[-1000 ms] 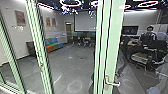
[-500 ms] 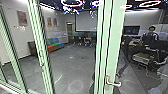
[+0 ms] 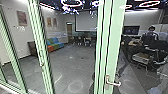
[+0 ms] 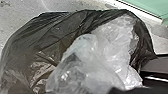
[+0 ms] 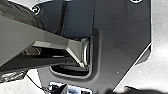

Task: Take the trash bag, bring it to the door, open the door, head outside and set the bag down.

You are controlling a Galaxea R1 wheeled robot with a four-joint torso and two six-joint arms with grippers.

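Between the earlier head views and now, the change is small: the slim pale-green posts [image 3: 40, 37] and the room behind them shift a bit to the right, mostly in the first half of this interval, then almost nothing. So prob. the robot makes only a slight turn or drive, b/c the whole scene shifts; I do not see that any thing moved by itself. The silver lever handle [image 3: 115, 84] on the broad pale-green door frame [image 3: 117, 32] stays near the same place, level, w/ nobody touching it.

The trash bag, a thin black plastic one [image 4: 37, 37] w/ crumpled clear plastic [image 4: 100, 67] against it, is large in the left wrist view, above or on pale grey floor [image 4: 20, 15]; which of both, I cannot tell. State of the left end effector: cannot tell, so a firm hold on the bag is not confirmed. Same for the right end effector, cannot tell.

For the task, this means approx. a pause at the door, in my judgement. The handle prob. needs good alignment before any pull or push, and the loose bag could catch on the frame. A person [image 3: 151, 35] is at the far right.
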